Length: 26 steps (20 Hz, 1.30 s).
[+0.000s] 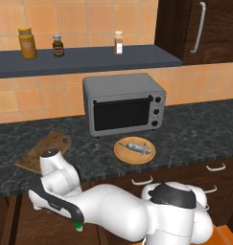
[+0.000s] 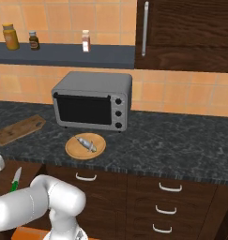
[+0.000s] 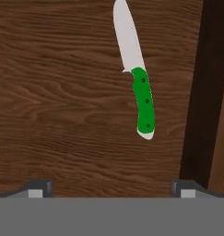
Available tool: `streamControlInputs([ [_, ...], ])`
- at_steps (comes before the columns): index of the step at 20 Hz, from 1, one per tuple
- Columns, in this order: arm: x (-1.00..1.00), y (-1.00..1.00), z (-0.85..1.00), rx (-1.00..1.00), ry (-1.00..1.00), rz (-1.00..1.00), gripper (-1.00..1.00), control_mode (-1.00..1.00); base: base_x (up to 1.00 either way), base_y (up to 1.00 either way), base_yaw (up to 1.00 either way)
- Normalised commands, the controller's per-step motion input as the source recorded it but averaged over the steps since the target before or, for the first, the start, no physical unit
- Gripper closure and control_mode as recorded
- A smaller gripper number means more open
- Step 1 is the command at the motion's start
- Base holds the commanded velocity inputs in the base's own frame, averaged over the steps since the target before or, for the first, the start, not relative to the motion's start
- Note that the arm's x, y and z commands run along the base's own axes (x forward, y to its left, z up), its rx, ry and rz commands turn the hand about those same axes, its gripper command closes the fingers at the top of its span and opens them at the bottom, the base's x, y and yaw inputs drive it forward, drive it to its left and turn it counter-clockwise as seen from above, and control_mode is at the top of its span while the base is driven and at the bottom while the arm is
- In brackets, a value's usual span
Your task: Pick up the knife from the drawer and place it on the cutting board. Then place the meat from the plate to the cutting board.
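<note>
One knife (image 3: 137, 76), one meat (image 1: 137, 146), one plate (image 1: 122, 153), one cutting board (image 1: 43, 150).
Gripper (image 3: 111, 189) spread wide, empty; knife lies flat in drawer (image 3: 62, 101), beyond the fingertips (image 3: 37, 188), nearer the right one.

Even, soft rendered light; sharp throughout, no glare

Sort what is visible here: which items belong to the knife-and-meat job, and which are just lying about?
Job items: green-handled silver-bladed knife lying in the brown wooden drawer; speckled brown wooden cutting board; small grey-pink meat on the round tan wooden plate; open gripper.

Lying about: grey toaster oven; three shelf jars.
</note>
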Motion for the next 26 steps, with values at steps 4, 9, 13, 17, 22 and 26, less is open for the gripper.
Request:
streamControlInputs([
  [4, 0.15, 0.00, -0.39, 0.00, -0.08, 0.00, -1.00, -1.00, 0.00, 0.00, 0.00],
  [9, 0.11, 0.00, -0.69, 0.00, -0.08, 0.00, -1.00, -1.00, 0.00, 0.00, 0.00],
  [13, 0.17, 0.00, -0.34, 0.00, -0.11, 0.00, -1.00, -1.00, 0.00, 0.00, 0.00],
  [17, 0.16, -0.03, -0.16, 0.00, -0.06, 0.00, -1.00, -1.00, 0.00, 0.00, 0.00],
  [22, 0.27, -0.11, 0.00, 0.00, 0.00, 0.00, -1.00, -1.00, 0.00, 0.00, 0.00],
  [26, 0.13, -0.04, -0.07, 0.00, 0.00, 0.00, -1.00, -1.00, 0.00, 0.00, 0.00],
])
